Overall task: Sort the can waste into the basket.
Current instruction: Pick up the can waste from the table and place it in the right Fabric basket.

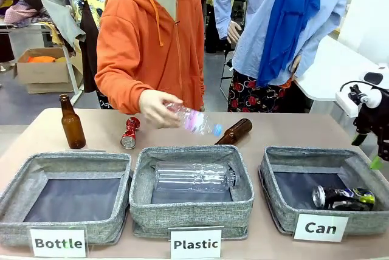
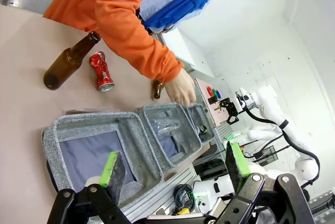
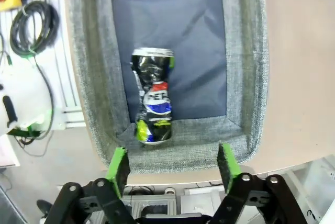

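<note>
The dark blue-black crushed can (image 1: pixel 343 198) (image 3: pixel 152 96) lies inside the grey basket labelled "Can" (image 1: pixel 281 172) (image 3: pixel 246 77), near its front wall. My right gripper (image 1: pixel 368 150) (image 3: pixel 172 162) hangs open just above that basket's near-right edge, holding nothing. The red crushed can (image 1: pixel 129 132) (image 2: pixel 101 70) lies on the table behind the bins, close to the person's hand. My left gripper (image 2: pixel 172 164) is open and empty, high up to the left of the bin labelled "Bottle" (image 2: pixel 78 127).
A person in an orange hoodie holds a clear plastic bottle (image 1: pixel 194 120) over the "Plastic" bin (image 1: pixel 191 211), which has another clear bottle (image 1: pixel 194 178) in it. One brown bottle (image 1: pixel 72 123) stands at left; another (image 1: pixel 236 131) lies behind the middle bin.
</note>
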Controlling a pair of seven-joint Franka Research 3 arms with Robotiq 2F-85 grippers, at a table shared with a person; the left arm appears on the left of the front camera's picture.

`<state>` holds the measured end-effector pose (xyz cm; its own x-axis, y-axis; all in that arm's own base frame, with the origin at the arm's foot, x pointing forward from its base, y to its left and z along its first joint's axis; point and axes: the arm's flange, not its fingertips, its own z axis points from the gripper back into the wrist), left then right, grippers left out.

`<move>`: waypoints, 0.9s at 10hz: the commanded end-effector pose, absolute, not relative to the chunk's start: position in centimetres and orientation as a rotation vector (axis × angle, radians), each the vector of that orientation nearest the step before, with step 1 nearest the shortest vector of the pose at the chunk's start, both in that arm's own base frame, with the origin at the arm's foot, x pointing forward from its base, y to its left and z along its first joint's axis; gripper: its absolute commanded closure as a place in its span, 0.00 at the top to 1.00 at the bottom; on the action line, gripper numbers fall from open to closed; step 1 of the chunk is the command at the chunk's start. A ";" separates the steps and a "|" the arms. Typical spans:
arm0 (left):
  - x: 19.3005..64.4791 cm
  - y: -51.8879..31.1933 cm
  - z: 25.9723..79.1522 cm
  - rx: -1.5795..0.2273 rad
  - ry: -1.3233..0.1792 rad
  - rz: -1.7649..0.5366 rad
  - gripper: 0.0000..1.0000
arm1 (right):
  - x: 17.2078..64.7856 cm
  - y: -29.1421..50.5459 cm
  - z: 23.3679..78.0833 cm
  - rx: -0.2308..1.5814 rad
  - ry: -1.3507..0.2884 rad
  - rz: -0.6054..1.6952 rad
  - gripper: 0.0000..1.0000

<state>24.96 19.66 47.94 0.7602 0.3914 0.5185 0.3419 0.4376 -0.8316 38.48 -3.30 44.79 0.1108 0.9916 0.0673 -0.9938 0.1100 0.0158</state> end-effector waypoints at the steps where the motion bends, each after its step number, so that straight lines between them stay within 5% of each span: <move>1: 25.2 19.6 48.0 -1.161 -0.776 0.017 1.00 | 39.3 -3.8 44.9 0.072 -0.065 1.469 1.00; 3: 25.2 19.6 48.0 -1.161 -0.776 0.017 1.00 | 40.2 -3.8 45.0 0.125 -0.093 1.420 1.00; 6: 25.2 19.6 48.0 -1.161 -0.776 0.017 1.00 | 43.3 -4.3 46.6 0.371 -0.438 0.954 1.00; 9: 25.2 19.6 48.0 -1.161 -0.776 0.017 1.00 | 45.7 -6.1 47.4 0.794 -0.529 0.645 1.00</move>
